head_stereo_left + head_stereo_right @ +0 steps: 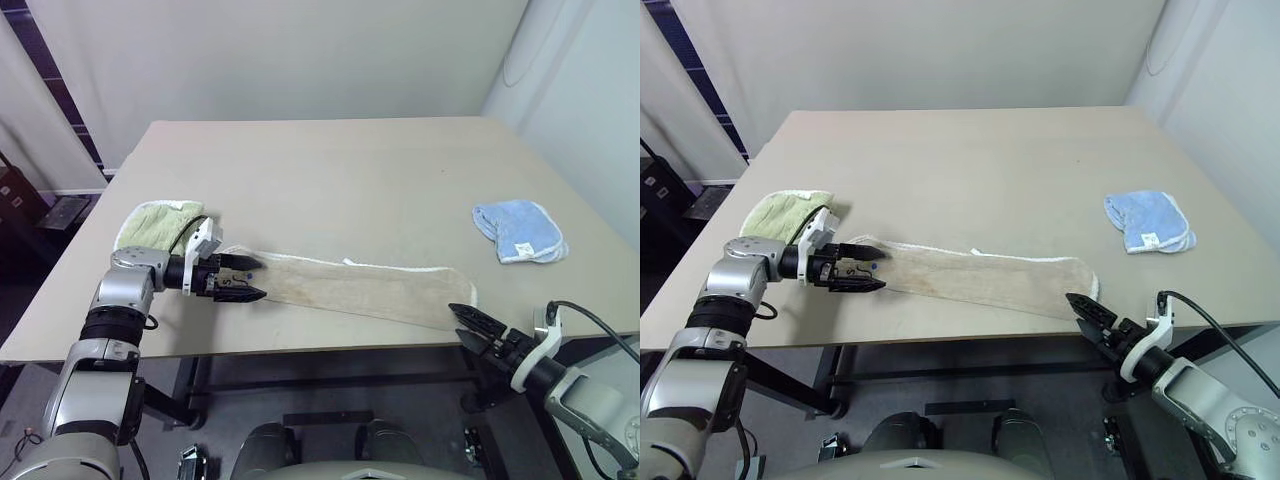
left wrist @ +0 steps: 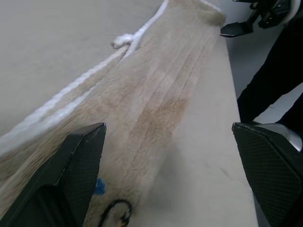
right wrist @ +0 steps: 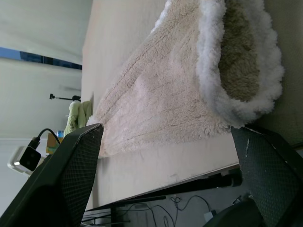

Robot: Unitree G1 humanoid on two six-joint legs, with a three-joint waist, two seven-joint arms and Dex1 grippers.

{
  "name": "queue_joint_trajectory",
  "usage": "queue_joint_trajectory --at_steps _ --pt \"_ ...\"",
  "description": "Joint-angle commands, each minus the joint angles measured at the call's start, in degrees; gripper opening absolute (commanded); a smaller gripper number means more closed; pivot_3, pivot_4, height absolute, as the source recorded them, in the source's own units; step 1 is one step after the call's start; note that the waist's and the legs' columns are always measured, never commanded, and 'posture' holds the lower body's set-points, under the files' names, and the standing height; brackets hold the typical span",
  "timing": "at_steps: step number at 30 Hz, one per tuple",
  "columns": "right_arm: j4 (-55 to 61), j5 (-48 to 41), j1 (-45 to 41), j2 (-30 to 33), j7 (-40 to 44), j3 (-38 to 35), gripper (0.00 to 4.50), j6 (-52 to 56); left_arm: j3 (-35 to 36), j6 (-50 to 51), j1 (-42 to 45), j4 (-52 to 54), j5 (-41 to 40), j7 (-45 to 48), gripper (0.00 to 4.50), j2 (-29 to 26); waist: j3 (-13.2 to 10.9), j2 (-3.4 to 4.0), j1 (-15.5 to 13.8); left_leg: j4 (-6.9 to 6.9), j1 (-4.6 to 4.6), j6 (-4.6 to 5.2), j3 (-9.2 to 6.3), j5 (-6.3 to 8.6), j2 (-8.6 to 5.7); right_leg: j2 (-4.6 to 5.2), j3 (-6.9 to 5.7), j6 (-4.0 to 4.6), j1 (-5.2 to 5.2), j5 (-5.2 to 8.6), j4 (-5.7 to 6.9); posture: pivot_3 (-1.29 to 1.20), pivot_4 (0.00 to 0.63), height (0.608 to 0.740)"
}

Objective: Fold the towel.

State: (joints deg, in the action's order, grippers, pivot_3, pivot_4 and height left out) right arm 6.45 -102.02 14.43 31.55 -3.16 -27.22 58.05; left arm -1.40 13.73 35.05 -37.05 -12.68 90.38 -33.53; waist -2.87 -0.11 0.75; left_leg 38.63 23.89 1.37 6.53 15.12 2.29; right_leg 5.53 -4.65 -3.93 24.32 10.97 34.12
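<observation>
The towel (image 1: 360, 285) is a long beige strip with a white corded edge, lying folded lengthwise along the table's front edge. My left gripper (image 1: 258, 279) is open at its left end, one finger on each side of the cloth, pointing along the strip. A small dark printed mark shows on the towel (image 2: 156, 94) near that end. Just off the table's front edge, my right gripper (image 1: 458, 322) is open and points at the towel's rounded right end (image 3: 236, 61) without touching it. Nothing is held.
A light green bundled towel (image 1: 160, 222) lies at the table's left edge, just behind my left hand. A light blue folded towel (image 1: 520, 232) sits at the right. The tan table (image 1: 330, 180) ends close in front of the towel.
</observation>
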Motion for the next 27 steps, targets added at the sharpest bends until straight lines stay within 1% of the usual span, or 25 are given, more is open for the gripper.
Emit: queue_joint_trajectory --at_steps 1,6,15,18,23,25,27 --pt "0.35 -1.36 1.23 0.87 -0.81 -1.05 4.47 -0.79 -0.09 0.87 -1.03 3.16 -0.98 -0.43 4.5 -1.0 0.03 0.04 -0.03 0.02 0.0 -0.02 0.0 0.01 0.0 0.0 0.0 0.0 -0.01 0.0 0.0 0.0 0.0 0.74" --pt "1.13 -1.24 3.77 1.24 -0.48 -1.06 4.47 -1.18 -0.18 2.09 -1.86 4.75 -1.43 -0.84 4.5 -1.32 0.05 0.02 -0.34 0.03 0.02 -0.11 -0.03 0.07 0.01 0.0 -0.01 -0.01 -0.04 0.01 -0.02 0.0 0.0 0.74" --pt "1.19 -0.26 4.03 1.43 -0.33 -1.42 4.47 -2.8 -0.66 2.31 -1.32 4.24 -1.24 -1.41 4.5 -0.63 0.06 0.01 -0.29 0.05 0.03 -0.12 -0.03 0.09 0.02 0.01 -0.01 -0.02 -0.04 0.01 -0.03 0.0 0.0 0.74" --pt "-0.31 2.12 2.58 0.63 -1.21 -0.87 4.47 -4.23 -0.99 1.98 -1.12 3.93 -1.07 -1.51 4.5 -0.38 0.07 0.01 -0.28 0.05 0.03 -0.13 -0.03 0.09 0.02 0.01 -0.01 -0.03 -0.05 0.02 -0.06 0.0 0.0 0.74" --pt "-3.91 4.98 -0.99 -0.65 -3.07 -1.98 4.47 -7.16 -1.12 1.84 -0.75 3.29 -1.26 -1.85 4.5 -0.27 0.11 -0.05 -0.08 0.1 0.02 -0.13 -0.01 0.1 0.04 0.01 -0.01 -0.07 -0.12 0.03 -0.17 0.0 0.0 0.74" --pt "-3.93 5.24 -1.77 -0.56 -2.48 -2.14 4.47 -6.9 -1.26 1.93 -0.74 3.36 -1.31 -1.97 4.5 -0.21 0.14 0.01 -0.03 0.09 0.02 -0.13 0.01 0.1 0.11 -0.02 -0.03 -0.06 -0.22 0.0 -0.36 0.0 0.0 0.74" --pt "-3.41 4.98 -2.77 -0.61 -2.21 -1.77 4.47 -6.64 -1.36 1.85 -0.44 3.07 -1.22 -2.06 4.5 -0.11 0.21 0.15 -0.11 0.08 0.1 -0.13 0.01 0.11 0.37 -0.25 -0.09 -0.06 -0.39 -0.23 -0.91 0.0 0.0 0.74"
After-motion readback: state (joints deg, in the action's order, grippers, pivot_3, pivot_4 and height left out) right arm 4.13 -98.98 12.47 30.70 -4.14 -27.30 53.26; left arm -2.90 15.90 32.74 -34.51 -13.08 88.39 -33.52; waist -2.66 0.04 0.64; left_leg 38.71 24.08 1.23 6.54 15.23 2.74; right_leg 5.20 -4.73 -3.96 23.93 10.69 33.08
